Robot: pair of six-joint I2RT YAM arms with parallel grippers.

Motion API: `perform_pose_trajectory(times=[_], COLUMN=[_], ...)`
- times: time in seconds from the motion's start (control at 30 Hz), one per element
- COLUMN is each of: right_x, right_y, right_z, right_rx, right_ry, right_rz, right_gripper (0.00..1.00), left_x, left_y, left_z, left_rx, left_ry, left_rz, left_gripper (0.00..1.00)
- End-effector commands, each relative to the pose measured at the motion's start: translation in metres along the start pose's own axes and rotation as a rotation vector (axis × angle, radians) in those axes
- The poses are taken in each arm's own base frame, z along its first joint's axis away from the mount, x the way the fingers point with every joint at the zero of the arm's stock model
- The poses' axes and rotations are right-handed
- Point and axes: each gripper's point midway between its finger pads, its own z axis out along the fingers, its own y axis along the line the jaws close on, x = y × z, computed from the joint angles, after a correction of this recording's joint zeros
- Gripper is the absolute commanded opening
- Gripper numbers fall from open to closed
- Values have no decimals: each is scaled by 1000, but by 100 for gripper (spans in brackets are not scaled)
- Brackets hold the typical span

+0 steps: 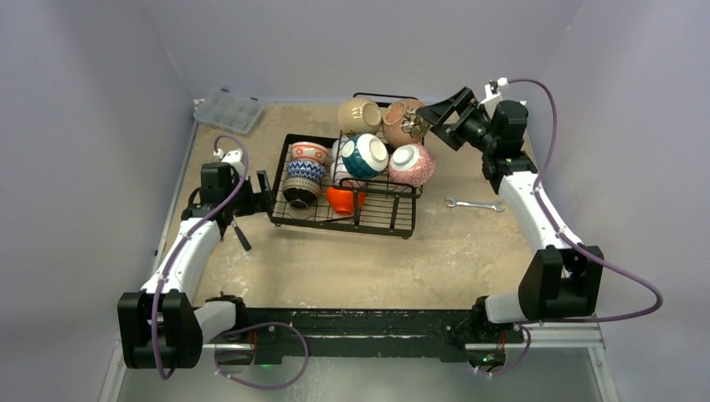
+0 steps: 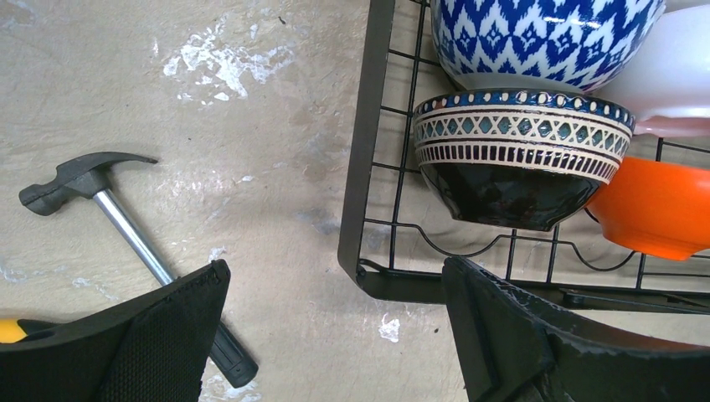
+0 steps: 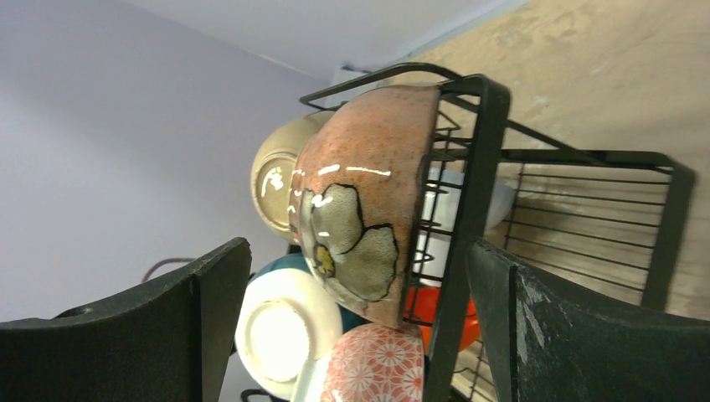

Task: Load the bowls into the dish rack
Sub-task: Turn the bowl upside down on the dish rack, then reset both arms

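The black wire dish rack [image 1: 387, 219] stands mid-table. Its base holds a blue-patterned bowl [image 1: 305, 172], a dark banded bowl [image 2: 519, 159] and an orange bowl [image 1: 344, 199]. The raised tier holds a tan bowl [image 1: 358, 115], a pink flower-painted bowl [image 1: 402, 121], a teal bowl [image 1: 365, 155] and a red floral bowl [image 1: 412, 164]. My left gripper [image 1: 266, 194] is open and empty at the rack's near left corner [image 2: 368, 167]. My right gripper [image 1: 435, 117] is open, and the pink bowl [image 3: 368, 193] and a rack bar lie between its jaws, which are spread wide apart.
A hammer [image 2: 109, 209] lies on the table left of the rack, beside my left fingers. A wrench [image 1: 474, 203] lies right of the rack. A clear plastic compartment box [image 1: 228, 110] sits at the back left corner. Walls close in on three sides.
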Motion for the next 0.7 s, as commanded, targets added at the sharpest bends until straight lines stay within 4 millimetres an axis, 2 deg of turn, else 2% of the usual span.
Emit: perform_pose_trajectory(times=[0.0,0.17,0.33,0.43,0.67], right_x=[-28,-34,-42,-43,-30], right_y=[28,36,19,-1,-59], right_z=[-19,-36,-62,-78,-106], right_rx=[19,45,166,255,418], right_ry=[-115,-160,-272,-335,-435], right_rz=[-166,-286,-361,-378,-364], right_gripper=[99,99,99,99,99], left_x=[-21,-25,-33,-39,-61], left_y=[-8,-12,-19,-27,-47], left_z=[-7,-9,-18,-27,-58], left_rx=[25,41,73,111,206], left_ry=[-75,-91,-144,-187,-339], left_rz=[18,7,-1,-10,-37], left_gripper=[96,96,96,97,98])
